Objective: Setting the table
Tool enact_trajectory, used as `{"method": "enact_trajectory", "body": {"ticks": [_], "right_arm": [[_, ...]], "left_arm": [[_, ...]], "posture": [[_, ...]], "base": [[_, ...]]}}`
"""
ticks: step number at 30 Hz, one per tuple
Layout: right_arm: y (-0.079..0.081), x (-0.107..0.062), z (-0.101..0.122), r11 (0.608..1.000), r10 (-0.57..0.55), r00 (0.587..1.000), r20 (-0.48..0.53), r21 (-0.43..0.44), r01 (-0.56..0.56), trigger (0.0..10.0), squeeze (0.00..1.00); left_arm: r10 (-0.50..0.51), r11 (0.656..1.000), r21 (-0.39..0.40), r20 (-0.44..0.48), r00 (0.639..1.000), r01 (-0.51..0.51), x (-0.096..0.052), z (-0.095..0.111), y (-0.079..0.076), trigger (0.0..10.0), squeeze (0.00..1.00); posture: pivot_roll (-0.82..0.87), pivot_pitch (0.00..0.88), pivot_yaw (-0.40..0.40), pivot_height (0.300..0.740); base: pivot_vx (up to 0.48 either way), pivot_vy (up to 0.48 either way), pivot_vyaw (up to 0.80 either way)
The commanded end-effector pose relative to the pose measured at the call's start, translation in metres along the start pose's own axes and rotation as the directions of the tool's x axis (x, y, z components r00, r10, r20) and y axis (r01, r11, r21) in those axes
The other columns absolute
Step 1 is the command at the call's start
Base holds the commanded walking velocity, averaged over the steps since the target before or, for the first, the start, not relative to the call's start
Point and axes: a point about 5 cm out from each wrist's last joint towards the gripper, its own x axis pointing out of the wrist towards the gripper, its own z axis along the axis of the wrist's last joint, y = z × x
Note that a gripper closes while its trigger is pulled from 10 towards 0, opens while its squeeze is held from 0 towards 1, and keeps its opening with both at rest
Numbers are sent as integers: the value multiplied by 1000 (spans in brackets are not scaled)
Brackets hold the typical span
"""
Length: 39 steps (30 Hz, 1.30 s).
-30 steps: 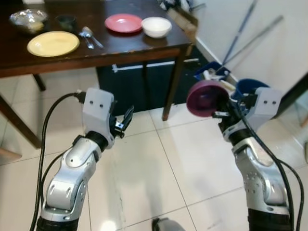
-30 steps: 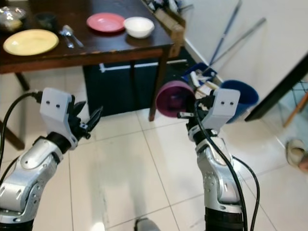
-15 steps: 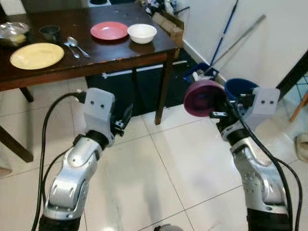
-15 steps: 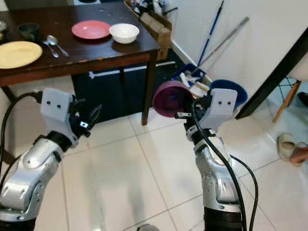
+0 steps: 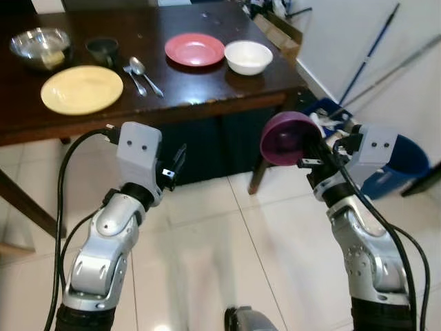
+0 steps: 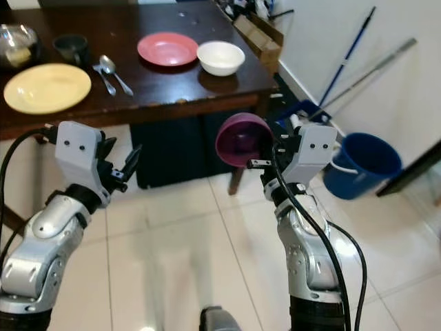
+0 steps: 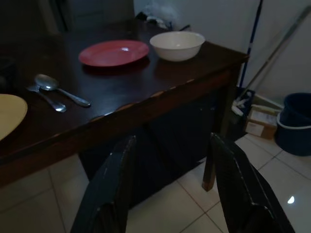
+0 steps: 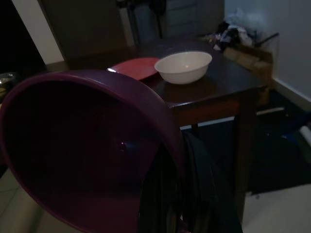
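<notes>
The right gripper (image 5: 313, 157) is clamped on the rim of a purple bowl (image 5: 288, 138), holding it tilted on edge in the air with its hollow facing back toward the robot. The bowl hangs off the table, just in front of the near right corner of the dark wooden table (image 5: 207, 89), at about 2 o'clock from the middle of the head view. In the right wrist view one black finger (image 8: 204, 189) lies against the bowl's rim, the other seemingly tucked inside the bowl, though that part is dark.

The left gripper (image 5: 173, 167) hovers at about 10 o'clock, below the table's front edge, its two fingers (image 7: 114, 187) spread apart and holding nothing.

On the table, a yellow plate (image 5: 81, 89) sits at 11 o'clock, with a fork and a spoon just beside it on its right. Beyond them stand a small dark cup (image 5: 102, 47) and a metal bowl (image 5: 40, 45). A red plate (image 5: 194, 49) and a white bowl (image 5: 248, 56) sit side by side toward 12 and 1 o'clock. A blue bucket (image 6: 361, 164) stands on the tiled floor at 3 o'clock, near the wall.
</notes>
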Motion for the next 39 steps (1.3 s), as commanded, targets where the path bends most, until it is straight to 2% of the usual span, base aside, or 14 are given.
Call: {"method": "enact_trajectory", "body": {"ticks": [1, 10, 18, 21, 24, 25, 30, 31, 39], "right_arm": [[-5, -2, 4, 1000, -21, 1000, 18, -5, 21, 10000, 0], [-6, -2, 4, 1000, -30, 999, 22, -6, 30, 10000, 0], [-10, -1, 6, 999, -51, 998, 31, -12, 52, 10000, 0], [-21, 0, 7, 995, -93, 995, 27, -45, 95, 10000, 0], [-27, -1, 7, 991, -118, 993, 24, -59, 120, 10000, 0], [-34, -2, 7, 987, -145, 989, 19, -71, 146, 10000, 0], [-48, -4, 4, 980, -194, 981, -7, -42, 194, 10000, 0], [-54, -5, 1, 976, -219, 976, -17, -26, 218, 10000, 0], [-60, -4, 3, 972, -230, 973, -9, -42, 229, 10000, 0]], "left_arm": [[-12, 1000, 6, -5, 1000, 12, -1, -1, -3, 10000, 0], [-20, 1000, 6, 0, 1000, 20, 1, -1, -3, 10000, 0], [-78, 997, 17, 42, 996, 77, 7, 6, -13, 10000, 0], [-140, 990, 18, 75, 987, 139, 15, 13, -25, 10000, 0], [-167, 986, 29, 85, 982, 165, 19, 15, -30, 10000, 0], [-189, 982, 41, 91, 978, 186, 21, 16, -34, 10000, 0], [-256, 965, 90, 104, 961, 247, 25, 18, -43, 10000, 16], [-302, 949, 129, 114, 947, 287, 27, 21, -48, 10000, 55], [-359, 926, 170, 122, 925, 337, 30, 24, -52, 10000, 51]], "posture": [[-100, 59, 41, 740], [-107, 62, 45, 740], [-107, 58, 46, 740], [-111, 56, 47, 740], [-116, 55, 50, 740], [-121, 55, 53, 740], [-126, 54, 60, 740], [-127, 54, 65, 740], [-127, 53, 74, 740]], "base": [[480, 0, 0], [480, 0, 0], [480, 0, 0], [465, 0, 0], [455, 0, 0], [446, 0, 0], [443, 0, 0], [439, 0, 0], [425, 0, 0]]}}
